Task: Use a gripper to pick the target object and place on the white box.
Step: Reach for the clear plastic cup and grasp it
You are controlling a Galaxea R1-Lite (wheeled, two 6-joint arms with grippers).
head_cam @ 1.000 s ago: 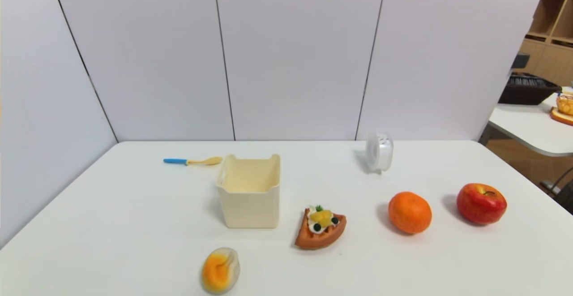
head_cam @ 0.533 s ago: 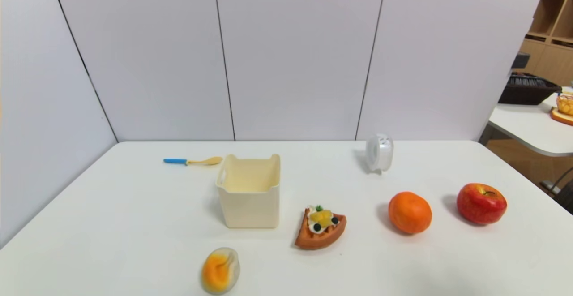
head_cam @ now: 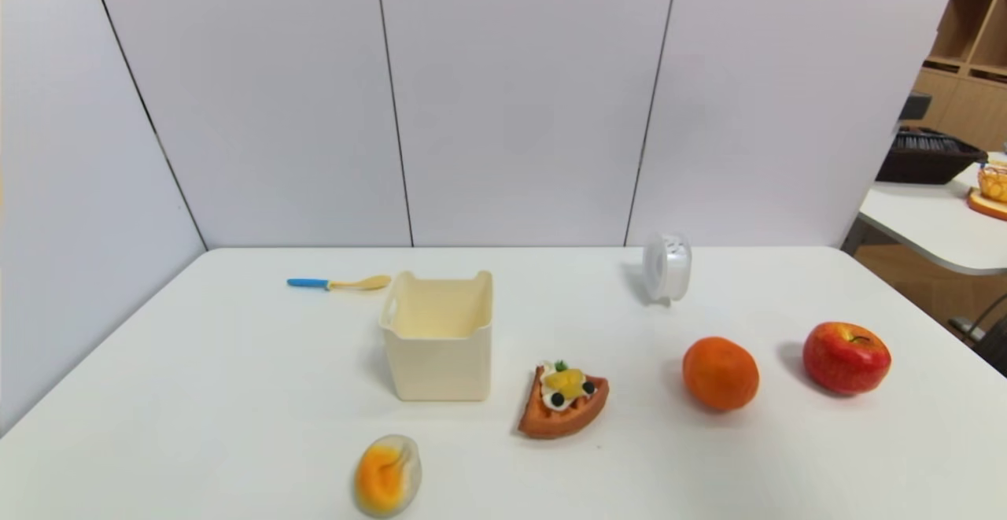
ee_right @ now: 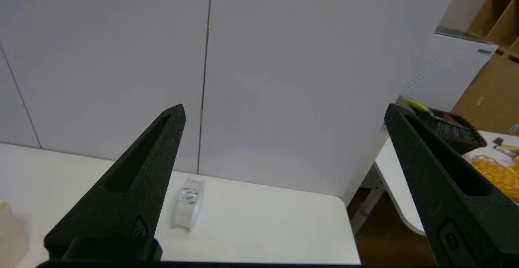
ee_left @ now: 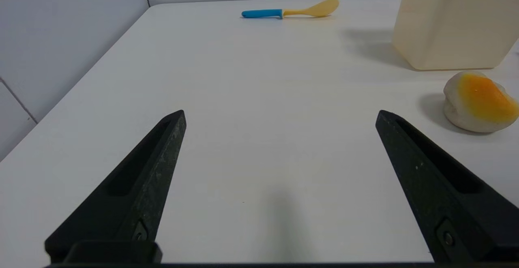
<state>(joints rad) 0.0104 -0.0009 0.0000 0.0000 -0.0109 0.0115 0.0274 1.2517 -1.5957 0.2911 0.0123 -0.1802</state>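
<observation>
The target object (head_cam: pixel 667 266) stands on edge at the far right of the bench (head_cam: pixel 236 394), well apart from the white box (head_cam: pixel 438 337) near the middle. The right gripper (ee_right: pixel 284 112) is raised with fingers spread wide. The left gripper (ee_left: pixel 279 116) hangs low over the bench's near left, fingers likewise spread, holding nothing.

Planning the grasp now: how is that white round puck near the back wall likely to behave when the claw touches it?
The target object stands on its rim on the table, so a nudge would probably roll or topple it. Its smooth plastic looks light and possibly slippery. The open right gripper should likely close across its flat faces.
</observation>
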